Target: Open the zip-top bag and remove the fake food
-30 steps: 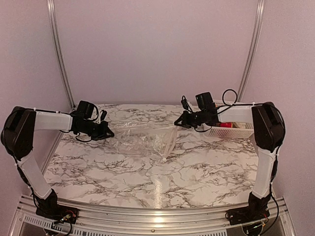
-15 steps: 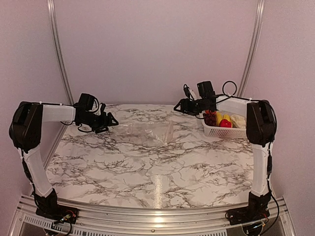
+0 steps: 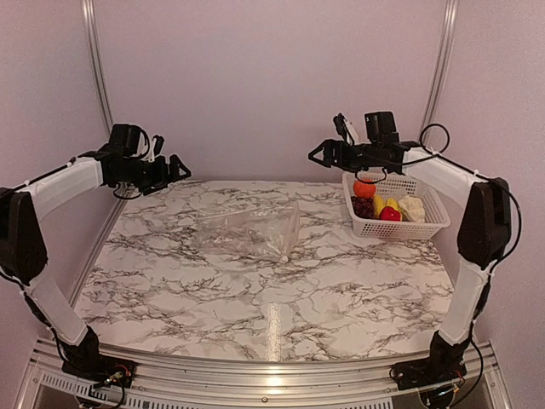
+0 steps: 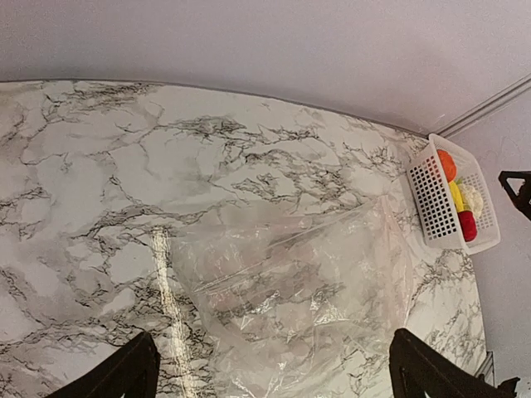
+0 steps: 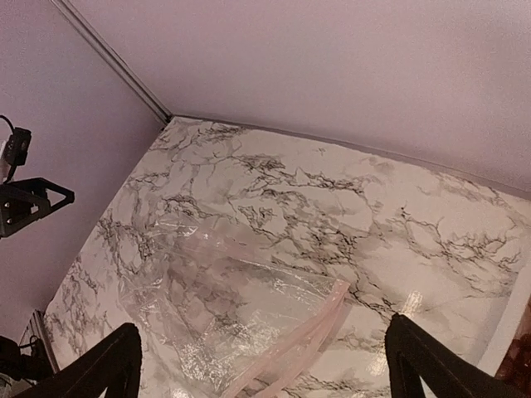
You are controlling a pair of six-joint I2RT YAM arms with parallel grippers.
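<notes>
The zip-top bag (image 3: 249,230) lies crumpled on the marble table (image 3: 255,298), and nothing coloured shows inside it. Its pinkish zip strip (image 5: 309,347) faces the right side. The fake food (image 3: 380,203) sits in the white basket (image 3: 430,223): an orange ball, dark grapes, yellow, red and pale pieces. My left gripper (image 3: 174,166) hangs high over the table's far left, open and empty, with the bag (image 4: 290,307) below its fingers. My right gripper (image 3: 322,153) is raised left of the basket, open and empty, above the bag (image 5: 224,323).
The basket (image 4: 430,199) stands at the far right corner of the table, near the back wall. Metal frame posts (image 3: 100,85) rise at both back corners. My right arm's forearm passes over the basket.
Both grippers opened and let go of the bag, which dropped onto the table. Both arms then rose and drew apart towards the back, uncovering the basket.
</notes>
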